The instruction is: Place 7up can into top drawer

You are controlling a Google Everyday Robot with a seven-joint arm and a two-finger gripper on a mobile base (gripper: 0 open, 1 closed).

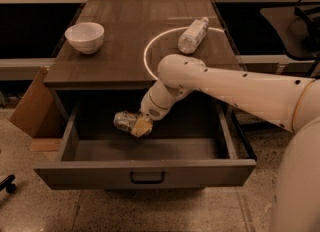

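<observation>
Silvery 7up can [123,120] between gripper [134,124] fingers [142,126], inside top drawer [145,168].

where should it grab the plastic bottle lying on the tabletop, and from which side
Probably grip the plastic bottle across its mid-body, coming straight down from above: it lies on its side on the tabletop, so its round width, not its length, suits a pinch. The pincer is inside the top drawer, opening around the 7up can.
</observation>
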